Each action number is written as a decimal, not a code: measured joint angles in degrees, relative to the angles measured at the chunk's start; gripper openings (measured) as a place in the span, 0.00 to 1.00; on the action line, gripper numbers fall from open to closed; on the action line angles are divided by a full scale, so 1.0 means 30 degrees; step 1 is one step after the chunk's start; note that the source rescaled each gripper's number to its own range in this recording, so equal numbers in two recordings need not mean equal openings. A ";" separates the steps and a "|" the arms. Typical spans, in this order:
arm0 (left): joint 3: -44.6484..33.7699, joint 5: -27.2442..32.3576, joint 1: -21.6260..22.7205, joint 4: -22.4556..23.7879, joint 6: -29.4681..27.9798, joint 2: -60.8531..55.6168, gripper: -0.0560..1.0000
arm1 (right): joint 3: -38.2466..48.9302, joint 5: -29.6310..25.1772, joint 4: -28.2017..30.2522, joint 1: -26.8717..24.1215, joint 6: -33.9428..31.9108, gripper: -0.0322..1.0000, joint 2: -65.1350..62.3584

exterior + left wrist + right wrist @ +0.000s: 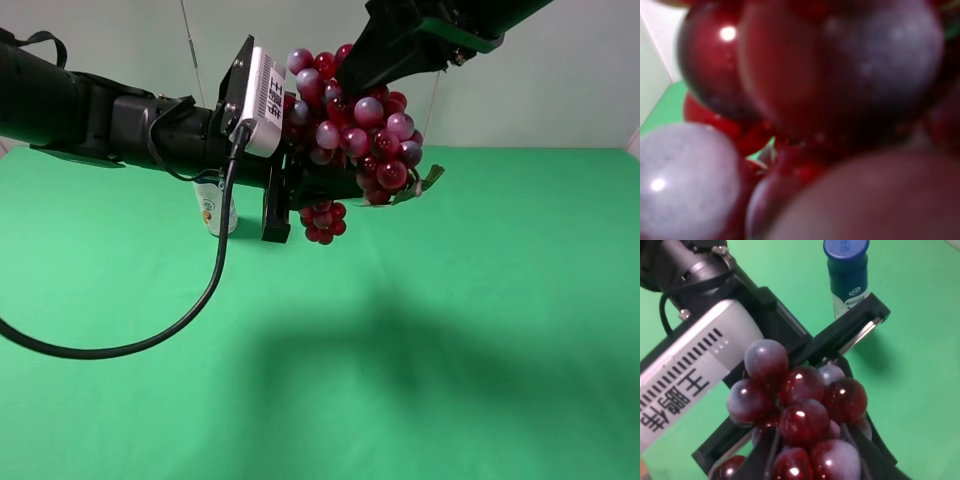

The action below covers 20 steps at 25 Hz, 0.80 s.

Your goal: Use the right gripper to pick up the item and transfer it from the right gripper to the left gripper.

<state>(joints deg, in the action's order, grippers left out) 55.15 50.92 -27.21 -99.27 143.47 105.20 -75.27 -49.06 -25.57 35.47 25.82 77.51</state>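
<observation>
The item, a bunch of dark-red and pinkish grapes [355, 130], hangs high above the green table with its leaf [428, 180] at the low right. My right gripper [350, 80] comes down from the top right and is shut on the upper part of the bunch; in the right wrist view its fingers [867, 450] flank the grapes [802, 420]. My left gripper [310, 150], with its white labelled box [262, 95] and cable, reaches in from the left. Its jaws are shut against the bunch. Blurred grapes [840, 90] fill the left wrist view.
A blue-capped white bottle [215, 208] stands on the green table [450, 350] behind and below the left arm; it also shows in the right wrist view [847, 277]. The left arm's black cable [200, 300] loops down toward the table. Pale walls stand behind.
</observation>
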 joint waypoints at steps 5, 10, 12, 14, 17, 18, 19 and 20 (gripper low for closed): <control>0.0000 0.0000 0.0000 0.0000 0.0000 0.0000 0.06 | 0.0000 0.0494 0.0079 0.0000 0.0000 0.19 0.0000; 0.0000 -0.0204 0.0000 0.0148 0.0000 0.0084 0.06 | -0.0017 0.1071 0.0679 0.0000 0.0000 0.89 -0.0055; 0.0000 -0.0204 0.0000 0.0222 0.0039 0.0150 0.06 | -0.0017 0.1476 0.0820 0.0000 -0.0059 0.96 -0.0232; 0.0000 -0.0267 0.0000 0.0222 0.0061 0.0150 0.06 | -0.0017 0.1971 0.0880 0.0000 -0.0078 0.98 -0.0508; 0.0000 -0.0267 0.0000 0.0206 0.0061 0.0150 0.06 | -0.0017 0.2603 0.1368 0.0000 -0.0561 1.00 -0.0897; 0.0000 -0.0267 0.0000 0.0206 0.0061 0.0150 0.06 | -0.0017 0.2728 0.1563 0.0000 -0.0889 1.00 -0.0968; 0.0000 -0.0267 0.0000 0.0206 0.0061 0.0150 0.06 | -0.0017 0.2752 0.1920 0.0000 -0.1372 1.00 -0.1011; 0.0000 -0.0267 0.0000 0.0206 0.0061 0.0150 0.06 | -0.0035 0.2752 0.2348 0.0000 -0.1908 1.00 -0.1011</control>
<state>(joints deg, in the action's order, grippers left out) 55.15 50.12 -27.21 -98.66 143.66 105.65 -75.37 -40.80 -18.52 35.47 20.10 74.48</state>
